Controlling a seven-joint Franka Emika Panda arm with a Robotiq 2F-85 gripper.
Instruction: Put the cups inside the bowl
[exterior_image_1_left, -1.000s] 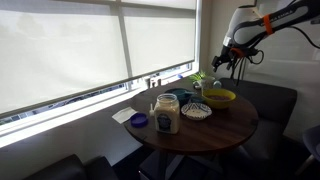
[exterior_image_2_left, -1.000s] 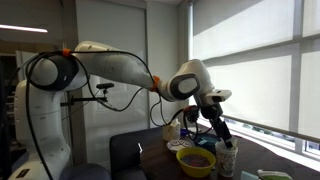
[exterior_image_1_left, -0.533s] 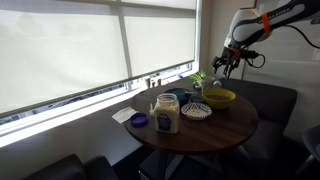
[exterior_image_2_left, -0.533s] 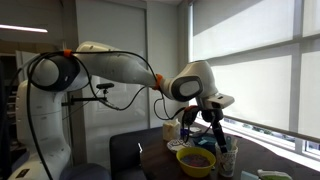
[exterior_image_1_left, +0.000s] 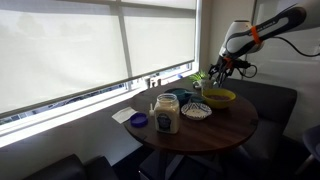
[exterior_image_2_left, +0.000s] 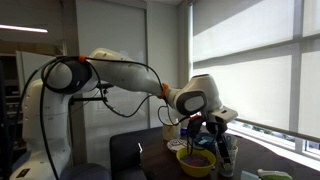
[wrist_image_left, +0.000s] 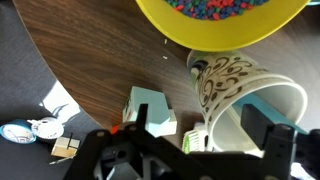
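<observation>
Cup (wrist_image_left: 240, 95), pale with a dark scroll pattern, is sitting on the table (wrist_image_left: 90, 60), showing its white inside to the wrist camera; upright or tipped, you cannot tell. You are hovering the gripper (wrist_image_left: 200, 150) over it, jaws spread wide and grasping nothing, one finger over the cup's mouth, the other outside it. A green box (wrist_image_left: 150, 108) is standing just beside the cup. The yellow bowl (wrist_image_left: 220, 35) is sitting just beyond. In an exterior view, the patterned bowl (exterior_image_1_left: 196, 111) is resting farther along the table, apart from the gripper (exterior_image_1_left: 222, 68), with a teal cup (exterior_image_1_left: 171, 99) near it.
</observation>
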